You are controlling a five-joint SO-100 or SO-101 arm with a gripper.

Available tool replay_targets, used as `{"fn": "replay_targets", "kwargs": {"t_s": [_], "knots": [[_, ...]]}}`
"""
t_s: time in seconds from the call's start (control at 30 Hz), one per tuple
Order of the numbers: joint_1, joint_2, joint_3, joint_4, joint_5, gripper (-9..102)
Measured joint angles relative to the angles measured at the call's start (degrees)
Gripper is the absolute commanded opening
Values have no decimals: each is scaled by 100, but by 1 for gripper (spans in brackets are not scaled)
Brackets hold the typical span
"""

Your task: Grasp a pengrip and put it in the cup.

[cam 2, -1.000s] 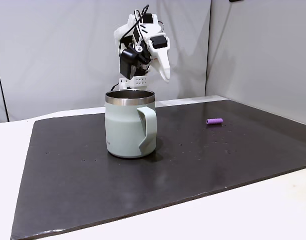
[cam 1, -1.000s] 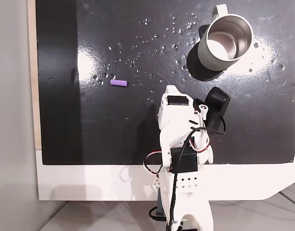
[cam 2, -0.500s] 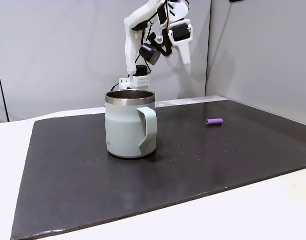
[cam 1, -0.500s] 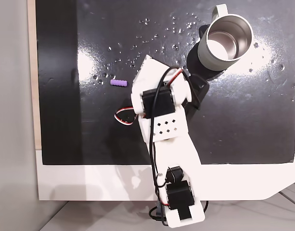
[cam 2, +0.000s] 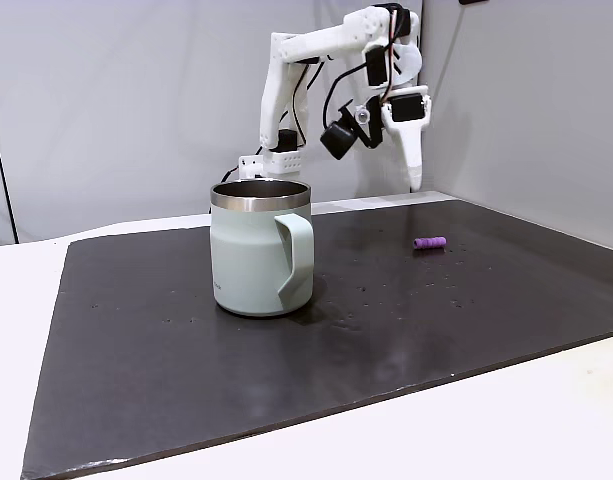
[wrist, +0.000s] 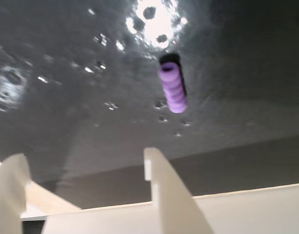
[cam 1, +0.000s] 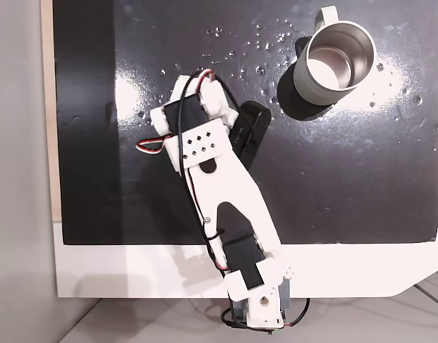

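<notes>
The pengrip is a small light-purple ridged cylinder lying on the black mat. In the wrist view it lies just ahead of my gripper, which is open with nothing between its white fingers. From the side, my gripper points down and hangs well above the mat, over and a little behind the pengrip. In the view from above, my arm covers the pengrip. The cup, a pale grey-green mug with a steel interior, stands upright well apart from the gripper, at the mat's top right from above.
The black mat lies on a white table, with specks and glare spots on it. The arm's base sits at the table's near edge in the view from above. Grey walls stand behind the mat.
The arm has unfolded and swung away from the cup's side toward the pengrip. It now stretches over the pengrip and hides it from above. The pengrip and cup have not moved.
</notes>
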Motion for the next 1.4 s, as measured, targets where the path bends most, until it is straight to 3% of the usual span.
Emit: {"fn": "replay_targets", "kwargs": {"t_s": [0.37,1.1,1.4], "knots": [[-545,-1327,-721,-26,70,28],[-765,-3015,-1679,88,97,27],[-738,-3173,-1925,114,97,13]]}}
